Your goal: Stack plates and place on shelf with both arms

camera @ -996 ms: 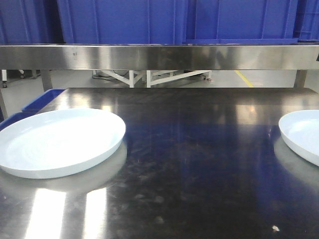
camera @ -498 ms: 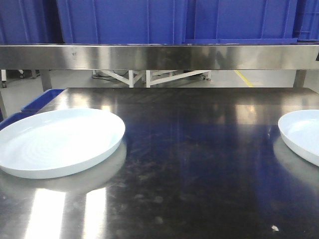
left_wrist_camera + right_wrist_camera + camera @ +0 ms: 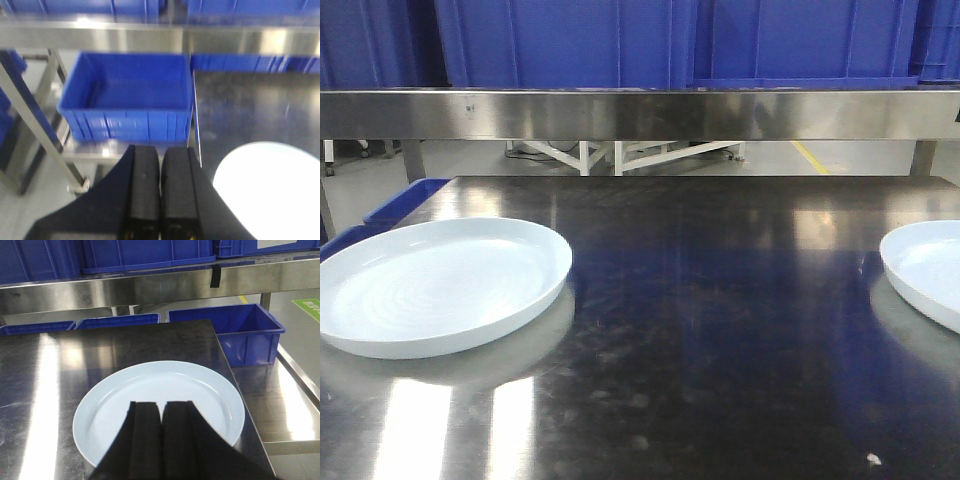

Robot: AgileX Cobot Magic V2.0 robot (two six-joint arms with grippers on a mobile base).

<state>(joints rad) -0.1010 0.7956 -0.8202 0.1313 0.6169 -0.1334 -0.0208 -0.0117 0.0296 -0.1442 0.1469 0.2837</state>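
Right tool [image 3: 160, 405], fingers pressed together, hangs above one plate [image 3: 165, 382].

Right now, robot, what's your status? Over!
Left gripper and right gripper: fingers shut, empty. Left plate and right plate apart on table, unstacked. Nothing between them.

Left plate [image 3: 440, 285]: lower left, flat on the table, whole rim in view.
Right plate [image 3: 930, 268]: right edge, flat on the table, cut off by the frame.
Table [image 3: 720, 330]: dark reflective steel, fills the lower frame.
Shelf rail [image 3: 640, 113]: brushed steel band across the upper frame.
Crates [image 3: 570, 40]: blue, above the rail, along the top.
Low crate [image 3: 405, 200]: blue, mid left, beside the table's far corner.
Floor [image 3: 860, 158]: pale, under the rail.
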